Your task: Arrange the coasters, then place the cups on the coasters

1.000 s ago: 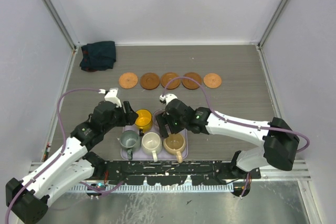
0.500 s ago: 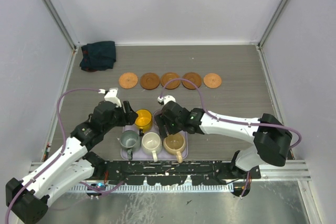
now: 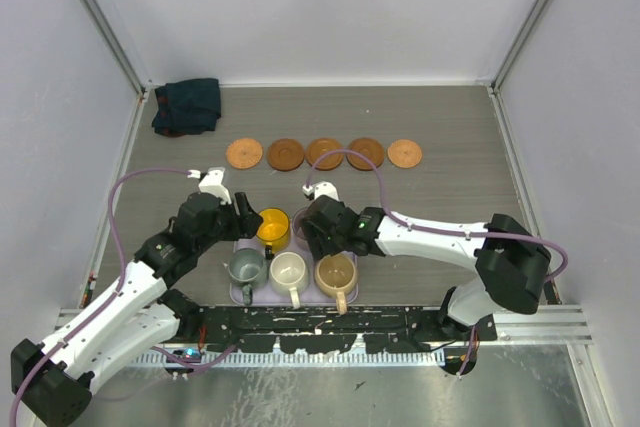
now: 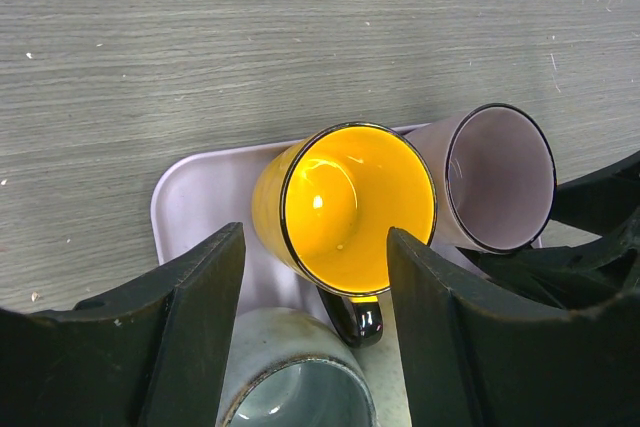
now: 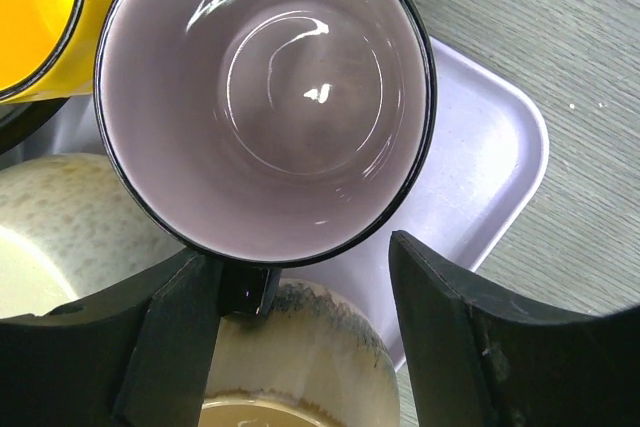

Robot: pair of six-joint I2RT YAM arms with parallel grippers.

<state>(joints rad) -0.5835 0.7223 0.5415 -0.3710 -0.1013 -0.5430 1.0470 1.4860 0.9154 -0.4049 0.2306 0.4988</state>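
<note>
Several round brown coasters [image 3: 324,153] lie in a row across the far table. On the lavender tray [image 4: 190,197] stand the cups: yellow [image 4: 355,202], mauve [image 5: 265,97], grey-green [image 3: 246,267], white [image 3: 289,270] and tan [image 3: 334,272]. My left gripper [image 4: 315,232] hovers open over the near rim of the yellow cup, its black handle [image 4: 358,319] between the fingers. My right gripper [image 5: 300,252] is open, straddling the near rim of the mauve cup. Its left finger [image 5: 170,347] is against that cup's dark handle [image 5: 248,289]. From above, the right gripper [image 3: 308,232] hides the mauve cup.
A dark green cloth [image 3: 187,105] lies bunched in the back left corner. Grey walls close the table on three sides. The tray's corner [image 5: 520,137] ends on wood-grain table. The grey-green cup [image 4: 290,377] sits nearer the front of the tray than my left fingers.
The right gripper has slid left over the mauve cup and its jaws have narrowed. The left arm has not moved, but the tan cup has shifted slightly right.
</note>
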